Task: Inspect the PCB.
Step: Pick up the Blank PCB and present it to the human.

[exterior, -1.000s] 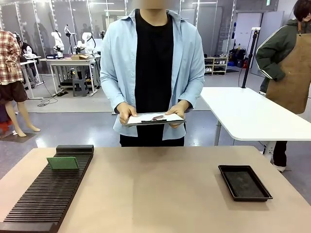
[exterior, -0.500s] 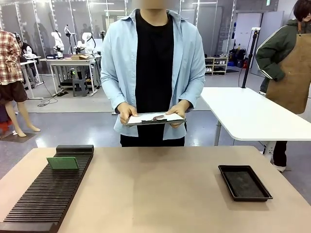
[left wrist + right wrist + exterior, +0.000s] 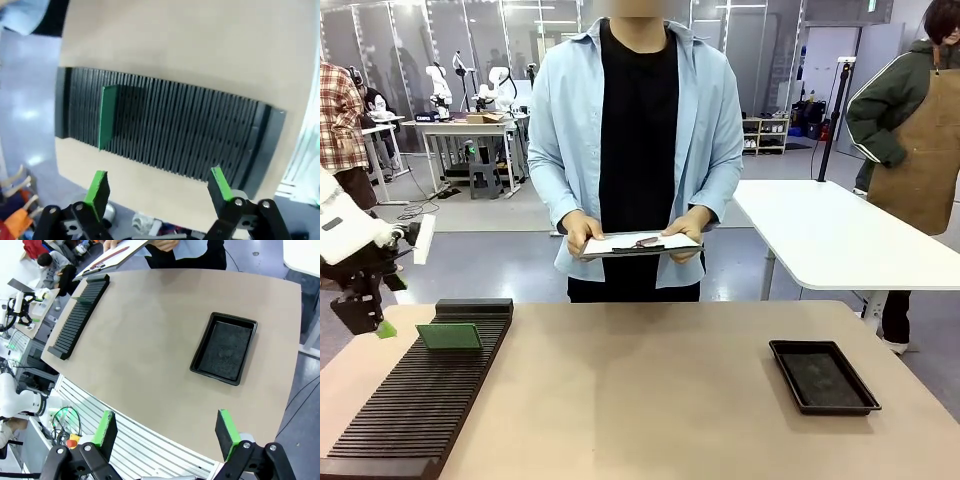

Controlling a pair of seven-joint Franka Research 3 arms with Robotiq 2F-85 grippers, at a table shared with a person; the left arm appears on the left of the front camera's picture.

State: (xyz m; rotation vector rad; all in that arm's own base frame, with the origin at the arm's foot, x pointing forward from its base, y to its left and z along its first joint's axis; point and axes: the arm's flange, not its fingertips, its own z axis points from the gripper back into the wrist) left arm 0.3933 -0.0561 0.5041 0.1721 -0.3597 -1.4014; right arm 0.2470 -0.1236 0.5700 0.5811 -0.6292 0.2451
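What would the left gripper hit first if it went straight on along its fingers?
Most likely the black slotted rack, in the empty slots beside the upright PCB, not the board itself. The left gripper is open; depth is unclear, so this aim is approximate.

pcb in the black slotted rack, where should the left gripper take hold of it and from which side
Probably the free top edge, coming straight down. The thin green rectangular PCB stands on edge in a slot of the black ribbed rack, its lower edge buried, so the open left gripper would pinch its two faces from above.
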